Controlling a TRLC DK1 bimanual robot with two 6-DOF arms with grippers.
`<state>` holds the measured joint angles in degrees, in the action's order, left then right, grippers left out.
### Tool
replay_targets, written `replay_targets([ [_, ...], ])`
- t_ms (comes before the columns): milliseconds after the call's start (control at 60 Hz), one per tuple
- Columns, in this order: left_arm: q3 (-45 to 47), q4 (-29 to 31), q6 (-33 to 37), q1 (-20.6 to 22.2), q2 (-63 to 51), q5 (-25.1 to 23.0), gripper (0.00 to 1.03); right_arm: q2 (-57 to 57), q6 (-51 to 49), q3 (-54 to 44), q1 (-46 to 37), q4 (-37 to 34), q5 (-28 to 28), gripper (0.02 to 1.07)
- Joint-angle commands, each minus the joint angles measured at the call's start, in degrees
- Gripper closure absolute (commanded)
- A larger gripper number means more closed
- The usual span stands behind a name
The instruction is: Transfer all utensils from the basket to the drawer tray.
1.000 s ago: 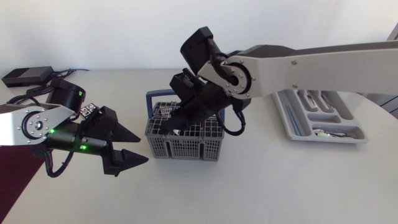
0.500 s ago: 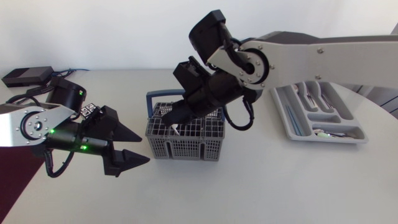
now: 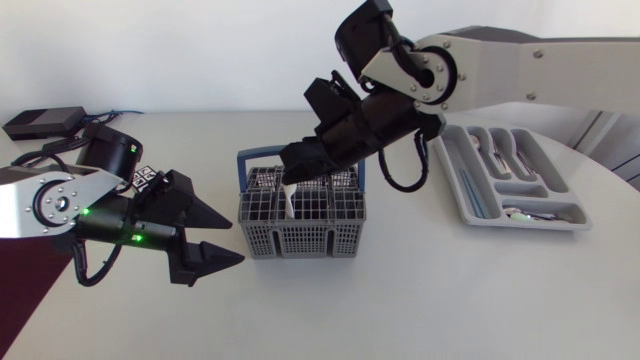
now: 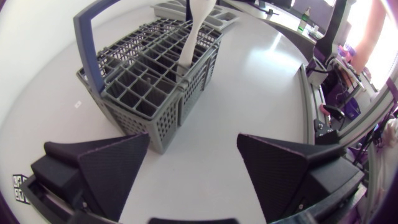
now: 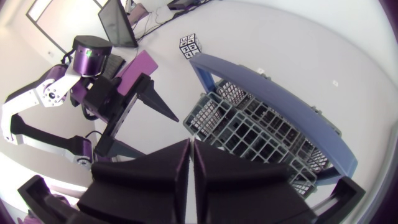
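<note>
The left hand [image 3: 235, 240] rests low over the white desk [image 3: 420, 290], its two matte black wedge fingers spread wide and holding nothing, just beside a basket [image 3: 300, 238]. The basket is a boxy grey plastic grid of square cells with a blue hoop handle [image 4: 84, 43]. Above it, the right hand [image 3: 290, 183] has its fingers pressed nearly together, pinching the top of a slim, smooth white utensil [image 3: 289, 203]. The utensil hangs upright with its lower end inside a basket cell. At the far right of the desk lies the pale grey drawer tray [image 3: 530, 225], a shallow tray of long compartments with silvery cutlery [image 3: 497, 152] in it.
</note>
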<state>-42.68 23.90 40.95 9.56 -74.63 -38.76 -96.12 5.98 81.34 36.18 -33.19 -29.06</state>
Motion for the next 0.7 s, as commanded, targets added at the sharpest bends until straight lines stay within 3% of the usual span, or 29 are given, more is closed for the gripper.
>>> replay_targets([
  [0, 0.66, 0.27, -0.43, 0.46, -0.16, -0.52, 0.05, -0.56, 2.64, 1.98, -0.68, 0.23, -0.65, 1.0],
  [267, 0.49, 0.09, -0.43, 0.81, -0.96, -0.44, 0.05, 0.32, 6.24, 3.47, -1.38, -0.03, -1.09, 1.01],
  [683, -0.04, 0.09, -0.87, 1.6, -1.48, -0.08, 0.05, 1.46, 6.5, 10.24, -2.79, -7.42, -5.04, 1.01],
])
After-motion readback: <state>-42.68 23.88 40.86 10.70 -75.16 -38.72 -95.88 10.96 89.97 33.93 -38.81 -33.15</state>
